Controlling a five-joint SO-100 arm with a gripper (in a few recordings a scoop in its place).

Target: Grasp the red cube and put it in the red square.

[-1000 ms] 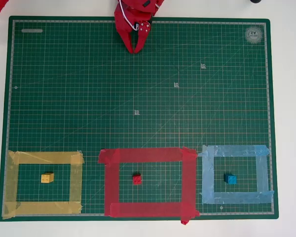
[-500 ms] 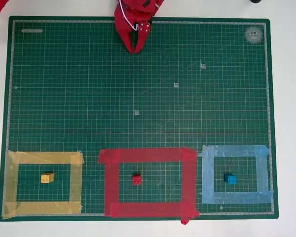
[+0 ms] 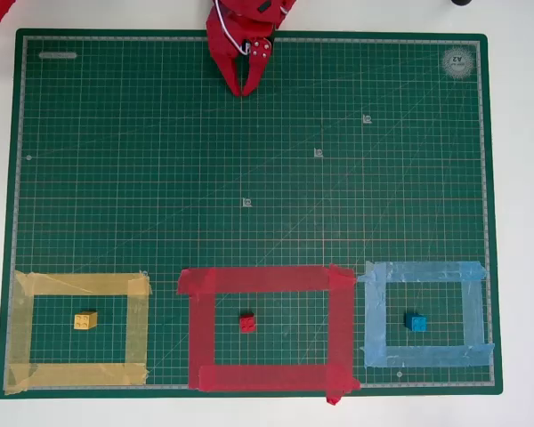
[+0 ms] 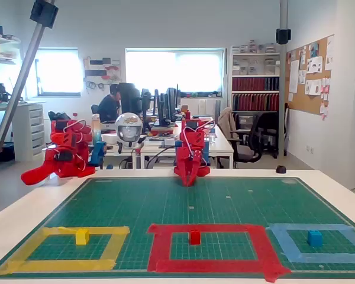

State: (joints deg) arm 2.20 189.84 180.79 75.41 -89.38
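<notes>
Red cube (image 3: 247, 322) lies inside the red square (image 3: 205, 327), near its middle, clear of the tape on all sides. Gripper (image 3: 246, 89) sits at the mat's (image 3: 116, 178) far edge, well apart from the cube, fingers together and empty. Bare mat lies between them. Yellow cube (image 3: 85, 320) and blue cube (image 3: 416, 323) rest in their own frames either side.

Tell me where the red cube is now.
In the overhead view the red cube lies inside the red square, near its middle, between the yellow cube and blue cube.
</notes>
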